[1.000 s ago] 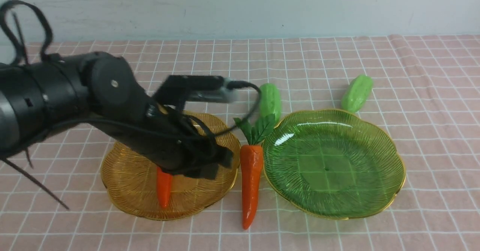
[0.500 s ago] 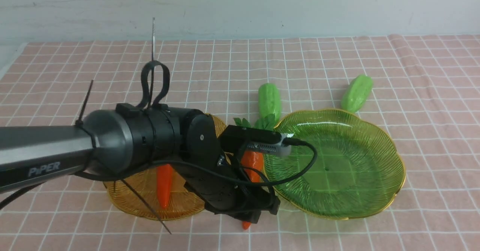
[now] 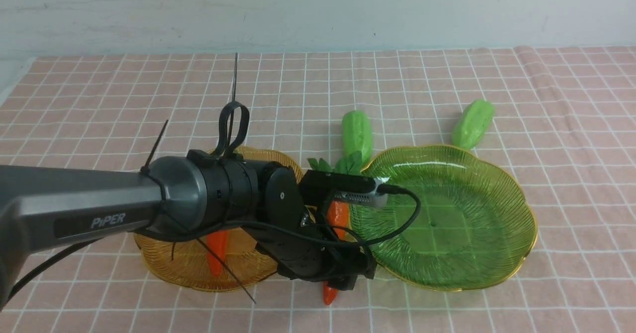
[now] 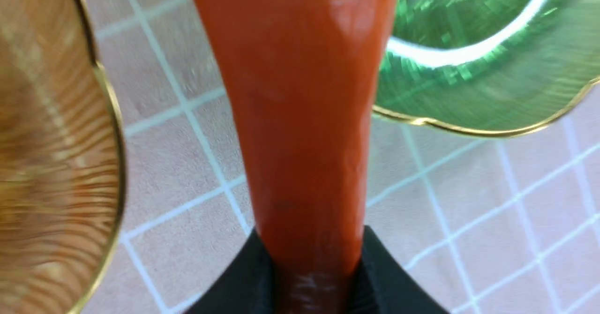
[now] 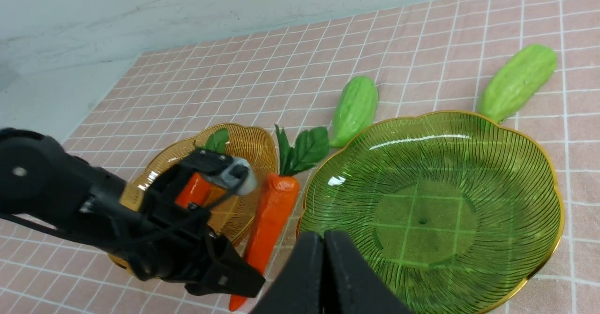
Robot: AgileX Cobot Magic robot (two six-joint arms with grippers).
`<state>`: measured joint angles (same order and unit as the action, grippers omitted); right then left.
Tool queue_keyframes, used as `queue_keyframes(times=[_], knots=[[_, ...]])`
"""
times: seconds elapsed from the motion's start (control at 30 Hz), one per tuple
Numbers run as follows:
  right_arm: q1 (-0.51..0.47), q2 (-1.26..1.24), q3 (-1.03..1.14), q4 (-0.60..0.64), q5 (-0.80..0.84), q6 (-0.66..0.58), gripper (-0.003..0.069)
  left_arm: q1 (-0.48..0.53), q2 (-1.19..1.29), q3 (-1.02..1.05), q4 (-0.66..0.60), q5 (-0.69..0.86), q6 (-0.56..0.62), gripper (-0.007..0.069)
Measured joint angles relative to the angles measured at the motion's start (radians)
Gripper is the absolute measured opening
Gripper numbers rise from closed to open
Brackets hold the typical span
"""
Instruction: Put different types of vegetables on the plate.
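Moved since 1 s ago: L arm (image 3: 99, 208) swung off amber plate (image 3: 198, 281), now low over cloth (image 3: 571, 124). L gripper (image 4: 311, 262) pinches carrot (image 4: 300, 117) near its thin tip. Carrot lies on cloth between both plates.

Risk: tapered, slick grip pt. Carrot may slip or pivot on lift, and leafy end may snag green plate (image 3: 487, 243) rim.

Pose: L wrist pitched down, forearm near-level. R gripper (image 5: 323, 267) closed, empty.

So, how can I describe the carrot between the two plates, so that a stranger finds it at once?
Find the big green plate on the pink checked cloth. Between it and the smaller amber plate, a carrot lies on the cloth, leaves toward the wall. The other carrot lies inside the amber plate; only this one has the left gripper around its thin end.
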<state>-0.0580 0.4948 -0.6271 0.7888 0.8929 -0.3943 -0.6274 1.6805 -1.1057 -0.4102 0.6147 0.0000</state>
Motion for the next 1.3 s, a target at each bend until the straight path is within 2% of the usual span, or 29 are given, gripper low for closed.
queue_keyframes(times=[0.07,0.2,0.33,0.43,0.57,0.63,0.7,0.8,0.9,0.93,0.97,1.07,1.1,1.23,1.3], knots=[[0.000,0.033,-0.040,-0.009,0.037,0.009,-0.0015,0.023,-0.051,0.000,0.023,0.009,-0.022,0.0137],[0.000,0.183,-0.187,-0.085,0.148,0.014,-0.0015,0.177,-0.093,0.000,0.085,0.024,-0.044,0.0137],[0.001,0.350,-0.336,-0.124,0.215,0.015,-0.0014,0.288,-0.065,0.000,0.102,0.030,0.046,0.0141],[0.034,0.490,-0.451,-0.147,0.208,0.015,-0.0012,0.297,-0.046,0.000,0.089,0.014,0.106,0.0160],[0.134,0.667,-0.567,-0.215,0.160,0.047,-0.0012,0.295,-0.018,0.000,0.059,-0.025,0.142,0.0225],[0.166,0.724,-0.609,-0.247,0.132,0.092,-0.0011,0.294,-0.007,0.000,0.056,-0.026,0.150,0.0267],[0.218,0.846,-0.686,-0.310,0.096,0.190,-0.0006,0.294,0.007,0.000,0.055,-0.027,0.151,0.0321],[0.264,1.004,-0.784,-0.395,0.088,0.265,0.0021,0.294,0.012,0.000,0.050,-0.027,0.153,0.0400],[0.290,1.116,-0.869,-0.440,0.089,0.291,0.0063,0.294,0.005,0.000,0.048,-0.021,0.153,0.0421],[0.305,1.175,-0.913,-0.452,0.089,0.297,0.0099,0.294,-0.005,0.000,0.048,-0.015,0.153,0.0419],[0.317,1.243,-0.964,-0.454,0.089,0.298,0.0136,0.294,-0.016,0.000,0.048,-0.007,0.153,0.0413],[0.346,1.395,-1.089,-0.455,0.088,0.299,0.0253,0.294,-0.094,0.000,0.054,0.046,0.153,0.0310],[0.359,1.461,-1.137,-0.457,0.087,0.299,0.0323,0.294,-0.121,0.000,0.060,0.063,0.153,0.0247],[0.402,1.666,-1.329,-0.468,0.074,0.294,0.0523,0.294,-0.263,0.000,0.094,0.167,0.153,0.0025],[0.413,1.745,-1.397,-0.475,0.073,0.292,0.0574,0.294,-0.316,0.000,0.098,0.201,0.153,0.0006]])
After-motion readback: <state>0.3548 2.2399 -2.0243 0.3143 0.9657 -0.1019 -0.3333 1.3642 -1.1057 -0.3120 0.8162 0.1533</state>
